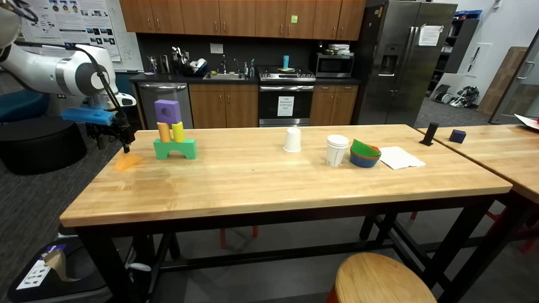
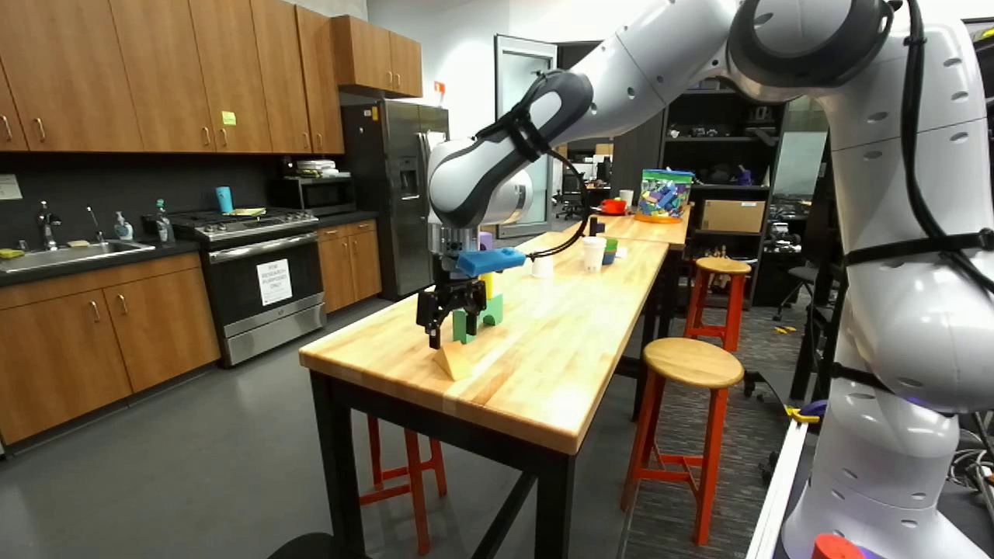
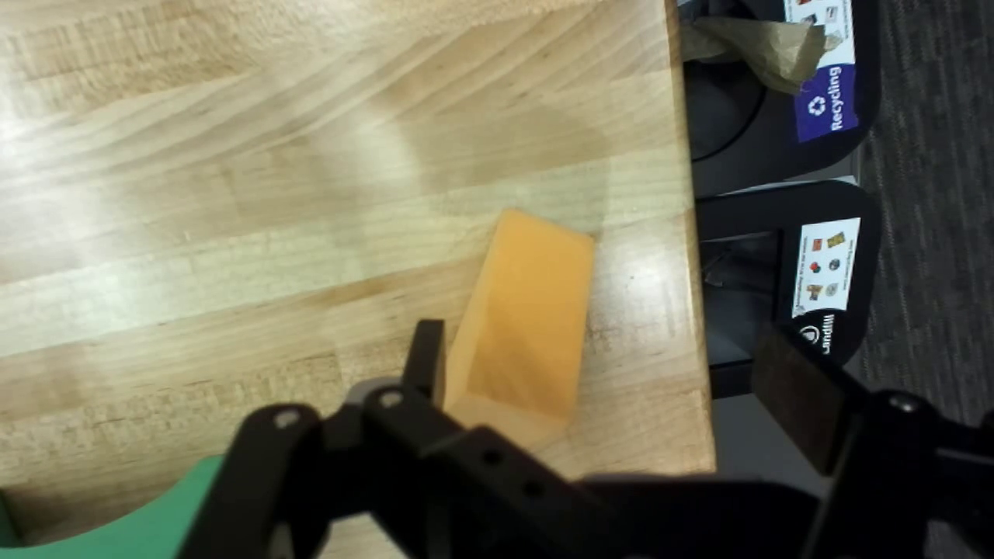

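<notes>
Black fingers [image 3: 425, 361] stand spread wide, the gripper [image 2: 453, 338] pinching nothing, and just below sits an orange wedge [image 3: 536, 310] on the table [image 3: 233, 256], nearer the finger facing the green arch [image 1: 175, 145]. In the wrist view, the wedge's long axis crosses the line from finger to finger! Smooth, plain, slope-sided. Beyond that finger, the arch bears two cylinders [image 1: 178, 132] and a purple block [image 1: 176, 110].

An orange triangular block [image 3: 536, 303] lay aslant near the middle of the wrist view, apparently resting ridge upward, its lower end partly hidden there.
</notes>
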